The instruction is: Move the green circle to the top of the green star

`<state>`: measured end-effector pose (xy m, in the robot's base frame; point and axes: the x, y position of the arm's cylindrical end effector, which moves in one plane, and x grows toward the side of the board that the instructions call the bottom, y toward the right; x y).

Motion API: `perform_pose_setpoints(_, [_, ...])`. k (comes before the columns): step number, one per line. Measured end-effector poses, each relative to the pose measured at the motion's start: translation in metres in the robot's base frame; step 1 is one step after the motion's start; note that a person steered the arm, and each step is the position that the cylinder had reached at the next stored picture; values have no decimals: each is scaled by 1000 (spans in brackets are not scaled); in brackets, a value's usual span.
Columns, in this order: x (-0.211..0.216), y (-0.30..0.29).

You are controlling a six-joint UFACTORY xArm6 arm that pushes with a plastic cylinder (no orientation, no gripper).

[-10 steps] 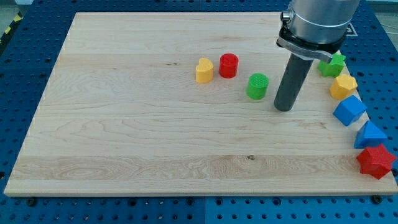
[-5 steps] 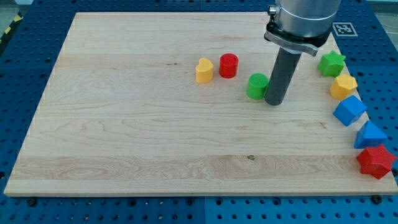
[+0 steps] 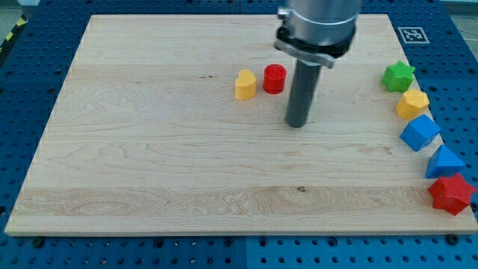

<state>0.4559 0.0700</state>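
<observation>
The green star point(image 3: 399, 76) sits at the board's right edge, near the view's top. The green circle does not show in the view; my rod stands over the spot where it last showed, so it may be hidden behind the rod. My tip point(image 3: 297, 124) rests on the wooden board point(image 3: 149, 164) near the middle, below and to the right of the red cylinder point(image 3: 274, 78). It is far to the left of the green star.
A yellow heart point(image 3: 245, 84) lies left of the red cylinder. Down the right edge below the green star are a yellow hexagon point(image 3: 412, 104), two blue blocks point(image 3: 420, 132) point(image 3: 446, 162) and a red star point(image 3: 451, 193).
My tip has slid left, from right of the green circle to the circle's place. The circle, seen before, no longer shows. The other blocks have not moved.
</observation>
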Motion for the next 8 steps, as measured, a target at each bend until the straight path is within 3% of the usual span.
perform_pose_setpoints(2, [-46, 37])
perform_pose_setpoints(8, [-52, 47])
